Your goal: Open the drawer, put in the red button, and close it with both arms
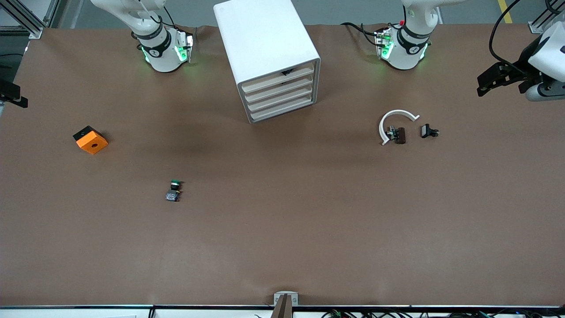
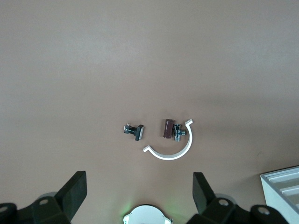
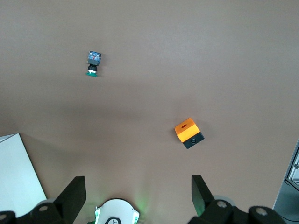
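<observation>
The white cabinet (image 1: 265,39) stands between the two arm bases. Its top drawer (image 1: 276,79) is shut, and its small black handle (image 1: 286,71) shows. The red button (image 1: 400,135) lies on its side inside a white C-shaped ring (image 1: 395,115), toward the left arm's end of the table. It also shows in the left wrist view (image 2: 168,128). My left gripper (image 1: 490,81) (image 2: 139,186) is open and empty, high over that end. My right gripper (image 3: 138,186) is open and empty, high over the right arm's end.
A small black switch (image 1: 429,131) (image 2: 134,131) lies beside the ring. A green-capped switch (image 1: 174,190) (image 3: 93,63) and an orange box (image 1: 90,139) (image 3: 188,132) lie toward the right arm's end, nearer the front camera than the cabinet.
</observation>
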